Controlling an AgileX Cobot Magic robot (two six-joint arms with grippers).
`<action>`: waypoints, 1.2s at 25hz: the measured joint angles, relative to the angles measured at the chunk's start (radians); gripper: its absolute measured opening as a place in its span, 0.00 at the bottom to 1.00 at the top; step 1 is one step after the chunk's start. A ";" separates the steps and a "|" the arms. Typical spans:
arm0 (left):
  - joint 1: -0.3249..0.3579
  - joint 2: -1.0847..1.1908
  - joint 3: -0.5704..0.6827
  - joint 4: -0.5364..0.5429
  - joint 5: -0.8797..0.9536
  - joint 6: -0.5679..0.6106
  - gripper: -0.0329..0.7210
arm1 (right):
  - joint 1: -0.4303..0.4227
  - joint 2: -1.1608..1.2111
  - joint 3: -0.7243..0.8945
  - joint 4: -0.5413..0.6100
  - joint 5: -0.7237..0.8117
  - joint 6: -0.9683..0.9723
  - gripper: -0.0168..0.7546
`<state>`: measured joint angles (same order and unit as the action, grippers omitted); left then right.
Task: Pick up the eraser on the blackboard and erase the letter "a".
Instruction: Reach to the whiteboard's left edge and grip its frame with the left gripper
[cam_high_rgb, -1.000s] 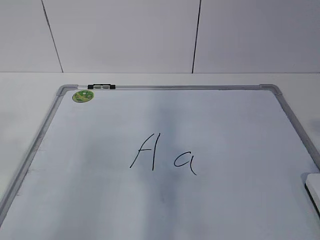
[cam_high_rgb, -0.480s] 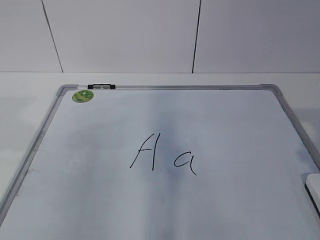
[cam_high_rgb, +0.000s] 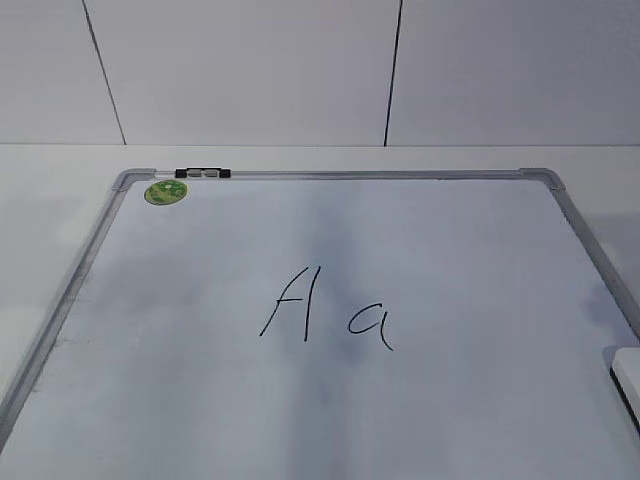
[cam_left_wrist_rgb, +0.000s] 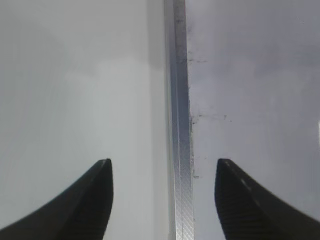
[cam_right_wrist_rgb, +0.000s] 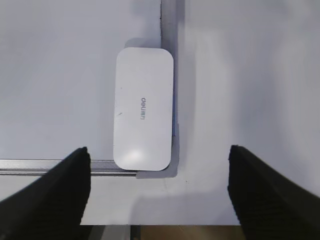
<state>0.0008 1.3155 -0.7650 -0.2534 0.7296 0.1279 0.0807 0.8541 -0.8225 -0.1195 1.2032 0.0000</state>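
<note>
Eraser (cam_right_wrist_rgb: 144, 108) in blackboard (cam_right_wrist_rgb: 60, 75) corner, against frame | both jaws spread wide, empty

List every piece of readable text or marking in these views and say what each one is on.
"A": handwritten capital in black marker on the blackboard.
"a": the letter "a", just right of the capital.
"deli": small grey brand lettering on the eraser, right wrist view.
Green sticker: print too small to read.

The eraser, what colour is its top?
White, with small grey lettering; the eraser shows best in the right wrist view.
</note>
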 joint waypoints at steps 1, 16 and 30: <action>0.000 0.022 -0.009 0.000 0.002 0.000 0.68 | 0.000 0.001 0.000 0.013 -0.001 0.000 0.88; 0.000 0.227 -0.304 -0.002 0.228 0.002 0.68 | 0.000 0.146 0.000 0.037 0.034 -0.024 0.87; 0.000 0.236 -0.304 -0.002 0.236 0.002 0.68 | 0.000 0.325 -0.002 0.039 0.029 -0.026 0.87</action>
<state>0.0008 1.5512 -1.0691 -0.2550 0.9658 0.1303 0.0807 1.1789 -0.8240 -0.0804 1.2317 -0.0256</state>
